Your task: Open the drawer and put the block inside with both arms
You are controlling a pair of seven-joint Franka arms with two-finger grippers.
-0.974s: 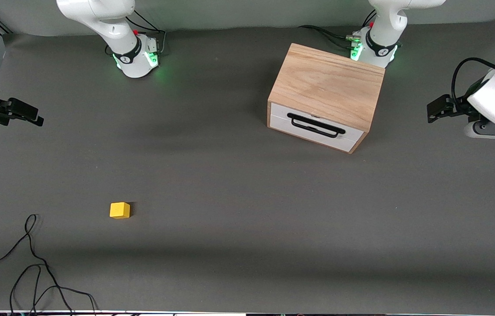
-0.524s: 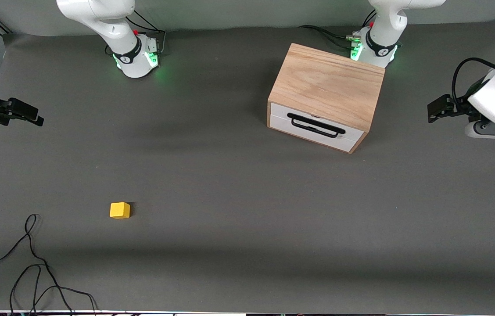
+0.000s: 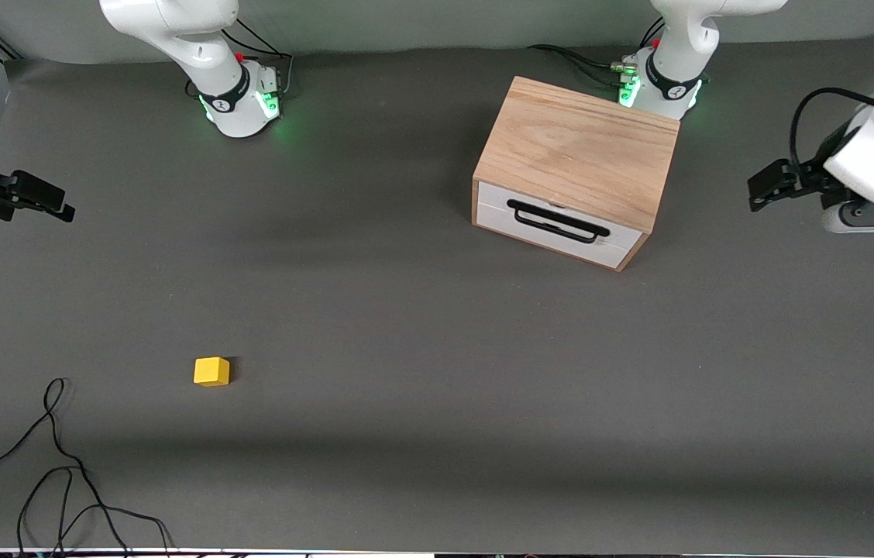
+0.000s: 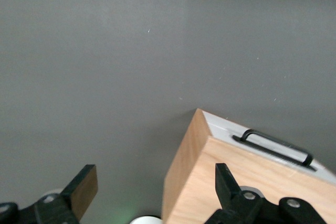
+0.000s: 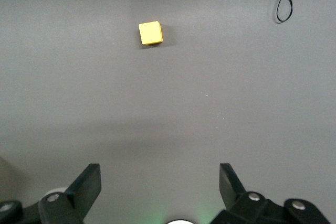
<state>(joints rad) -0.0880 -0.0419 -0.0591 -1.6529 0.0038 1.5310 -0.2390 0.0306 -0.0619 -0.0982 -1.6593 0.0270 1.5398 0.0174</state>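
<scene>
Both end effectors, left (image 3: 764, 186) and right (image 3: 46, 201), hang wide apart.

The front view looks steeply down from high across the table (image 3: 437, 325), both arm bases at the frame's top. Each wrist view looks down from closer: the left shares the drawer box (image 3: 576, 167) (image 4: 220, 182), the right the yellow block (image 3: 211, 371) (image 5: 150, 33).

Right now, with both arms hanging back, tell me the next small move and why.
Probably bring the left end effector, open and empty at the left arm's end of the table, toward the black handle: the drawer is shut, so the block has nowhere to go. The right end effector, also open, waits over bare table.
</scene>
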